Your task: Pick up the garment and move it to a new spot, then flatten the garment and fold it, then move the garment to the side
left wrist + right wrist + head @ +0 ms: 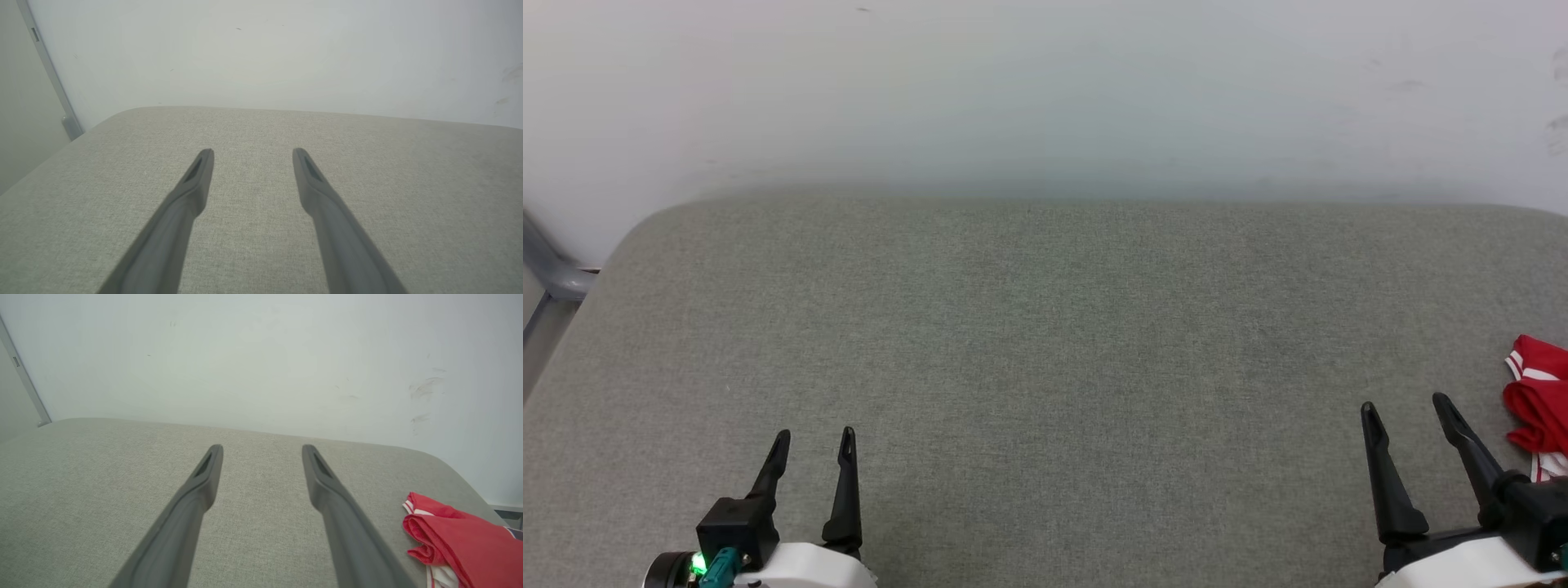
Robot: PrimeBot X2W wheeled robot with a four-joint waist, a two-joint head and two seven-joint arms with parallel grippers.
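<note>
Garment at 4 o'clock on grey padded surface, red with white-striped trim, seemingly crumpled, partly cut off by the head view's edge. Near it, on its 9 o'clock side, right gripper, jaws spread wide, empty, clear of the cloth. At 7 o'clock, left gripper, jaws likewise parted over bare padding. Pale wall at 12 o'clock.

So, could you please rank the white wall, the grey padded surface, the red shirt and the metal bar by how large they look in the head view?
1. Grey padded surface
2. White wall
3. Red shirt and metal bar: both are small slivers cut by the picture's edges, too alike to rank.
</note>
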